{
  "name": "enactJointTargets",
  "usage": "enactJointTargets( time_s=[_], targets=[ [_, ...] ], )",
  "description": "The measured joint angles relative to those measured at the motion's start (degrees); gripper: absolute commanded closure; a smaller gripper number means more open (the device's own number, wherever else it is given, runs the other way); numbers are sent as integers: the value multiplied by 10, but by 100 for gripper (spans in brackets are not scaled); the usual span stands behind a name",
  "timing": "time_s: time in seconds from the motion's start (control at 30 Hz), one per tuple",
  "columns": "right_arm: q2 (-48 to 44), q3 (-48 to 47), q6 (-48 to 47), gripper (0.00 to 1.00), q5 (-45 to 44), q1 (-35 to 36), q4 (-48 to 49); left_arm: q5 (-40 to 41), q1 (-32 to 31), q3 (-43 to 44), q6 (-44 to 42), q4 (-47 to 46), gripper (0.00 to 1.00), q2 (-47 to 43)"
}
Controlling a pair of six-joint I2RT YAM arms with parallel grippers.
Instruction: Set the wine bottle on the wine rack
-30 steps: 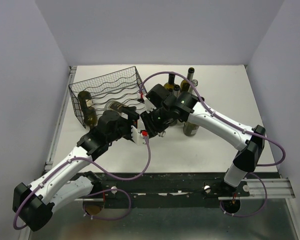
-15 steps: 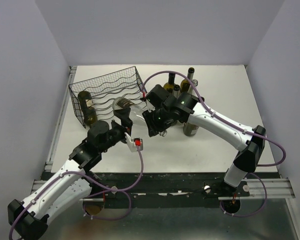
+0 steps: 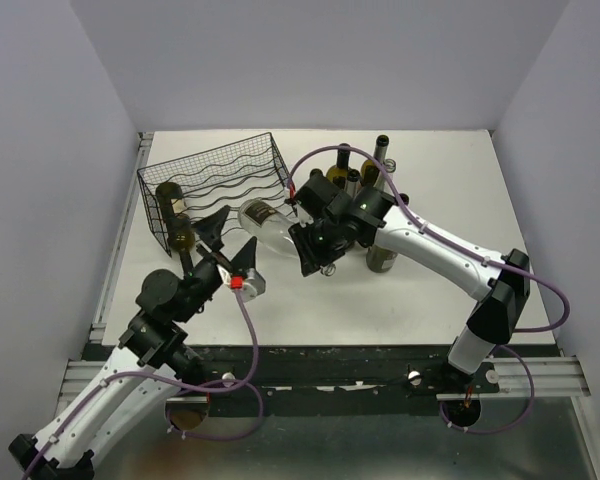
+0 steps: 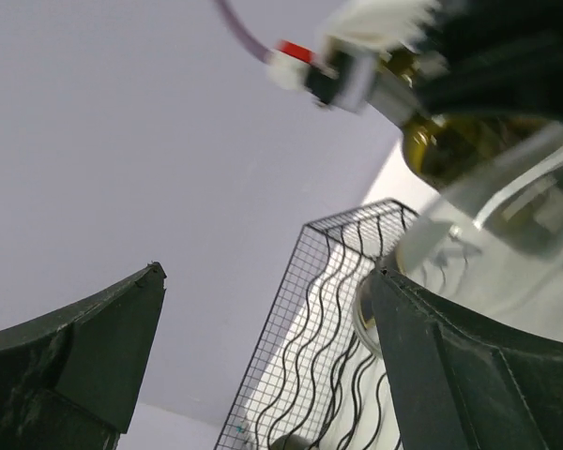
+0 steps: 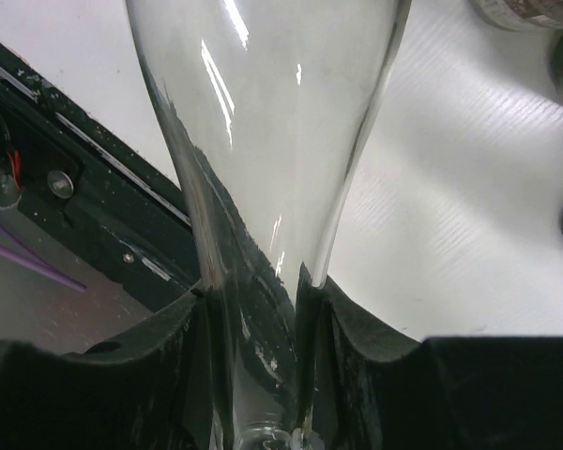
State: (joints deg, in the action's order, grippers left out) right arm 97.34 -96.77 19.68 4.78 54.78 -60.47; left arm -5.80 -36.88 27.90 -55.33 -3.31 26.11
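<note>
I see my right gripper (image 3: pixel 308 243) pinching the clear wine bottle (image 3: pixel 268 224) by its neck at frame centre, the long axis pointing base-first toward the wine rack (image 3: pixel 215 172) in the upper left, while my left gripper (image 3: pixel 232 245) hangs spread wide, empty.

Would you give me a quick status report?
Left gripper open, empty. Right gripper shut on clear bottle by neck; base at front of wine rack. Dark bottle occupies left cradle.

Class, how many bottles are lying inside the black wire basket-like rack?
1: a dark olive glass bottle lies in the leftmost cradle of the black wire rack. The open wire seems to hide no others.
</note>
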Motion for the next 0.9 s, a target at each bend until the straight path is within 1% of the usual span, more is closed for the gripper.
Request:
enactJointTargets(
  time_s=[0.03,0.17,0.23,0.3,0.47,0.57,0.9],
  targets=[
    [0,5,0,99,2,0,2,3,0,-2,14,-12,1,-11],
    [0,26,2,99,9,7,17,59,0,5,138,-64,1,-47],
    [0,41,4,99,11,14,34,96,0,30,195,-60,1,-48],
    [0,58,6,99,14,22,52,140,0,74,247,-42,1,-46],
    [3,96,10,99,7,47,104,204,0,161,321,5,1,-31],
    [8,113,10,99,-3,61,142,226,0,194,358,45,1,-9],
    [82,115,9,99,-9,75,251,286,0,211,452,128,1,34]
  ],
)
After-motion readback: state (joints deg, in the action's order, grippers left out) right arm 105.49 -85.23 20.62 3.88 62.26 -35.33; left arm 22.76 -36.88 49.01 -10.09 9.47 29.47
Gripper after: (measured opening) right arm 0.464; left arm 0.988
